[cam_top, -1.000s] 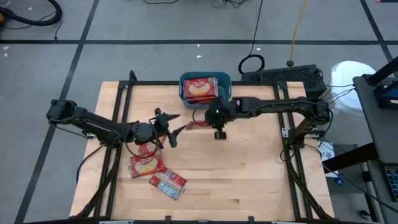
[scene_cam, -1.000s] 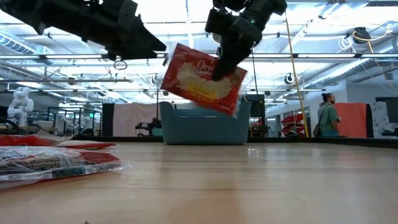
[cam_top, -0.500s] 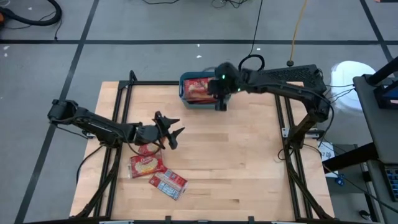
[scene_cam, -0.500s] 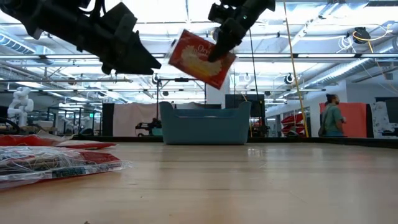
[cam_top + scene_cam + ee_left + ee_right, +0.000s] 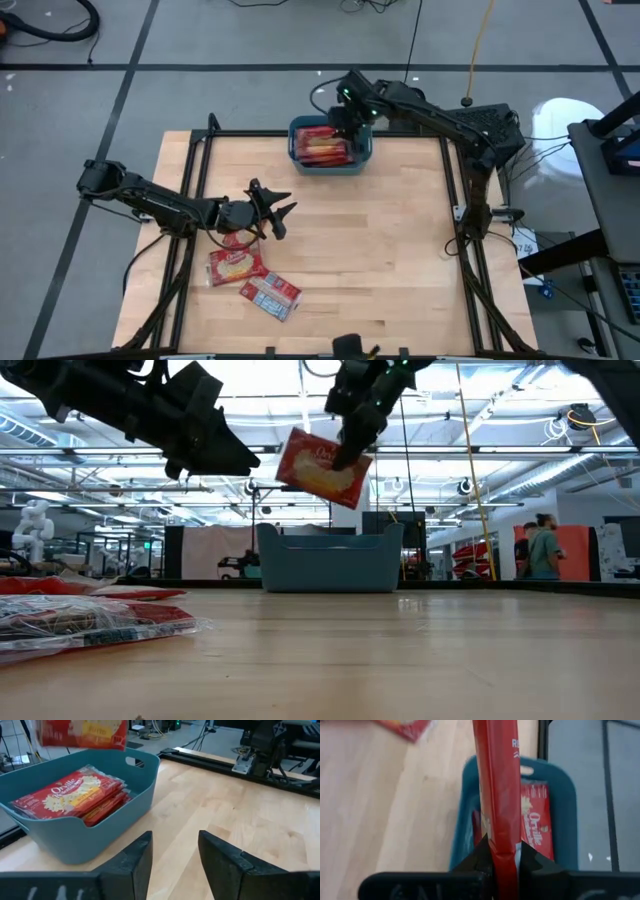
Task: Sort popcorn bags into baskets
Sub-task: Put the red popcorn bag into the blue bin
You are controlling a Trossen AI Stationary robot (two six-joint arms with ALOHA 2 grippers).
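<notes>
nearest the front edge of the table (image 5: 400, 290) lie two loose popcorn bags, one face up (image 5: 233, 265) and one showing its pale back (image 5: 270, 294), touching at their corners and not yet sorted. just beyond them the left gripper (image 5: 276, 218) hangs over a third bag (image 5: 237, 240) that is partly hidden under the arm; its fingers (image 5: 132, 860) stand apart with bare wood between them and nothing held, though whether they are mid-closing cannot be told from the frames. farther back, at the table's far edge, the right gripper (image 5: 345, 118) is clamped on a popcorn bag (image 5: 322, 466), pinching its edge so the packet hangs tilted in the air above the teal basket (image 5: 330, 560). the basket already holds a stack of bags (image 5: 72, 795) lying flat. the step in hand looks like the drop: the carried bag is over the tub but well above its rim. the next move probably calls for lowering it a little and centring it over the stack before letting go, so it lands flat inside and does not catch the near wall. a person (image 5: 545, 550) stands in the room far behind.
</notes>
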